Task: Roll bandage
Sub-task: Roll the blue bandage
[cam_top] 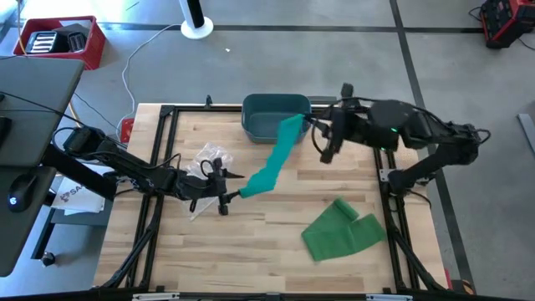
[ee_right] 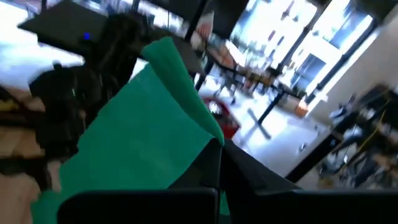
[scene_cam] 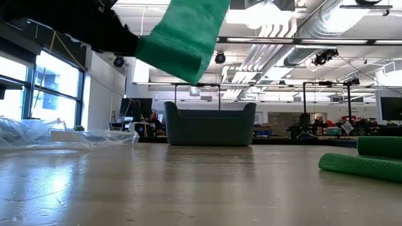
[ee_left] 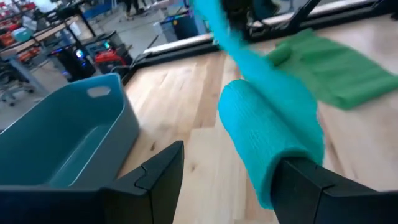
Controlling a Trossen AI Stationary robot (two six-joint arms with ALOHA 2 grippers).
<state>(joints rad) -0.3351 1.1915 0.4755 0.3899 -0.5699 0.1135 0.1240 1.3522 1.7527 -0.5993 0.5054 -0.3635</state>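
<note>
The teal bandage (cam_top: 272, 163) is hanging stretched above the tabletop (cam_top: 267, 251), barely rolled: the right pincer (cam_top: 311, 125) is clenching its free end, the left pincer (cam_top: 227, 194) is standing released around the small rolled end, most rolling remaining

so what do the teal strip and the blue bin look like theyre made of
The teal strip looks like soft woven or crepe fabric: matte, finely ribbed, drooping between the grippers. The blue bin looks like moulded plastic, smooth with a slight sheen and rounded corners.
</note>
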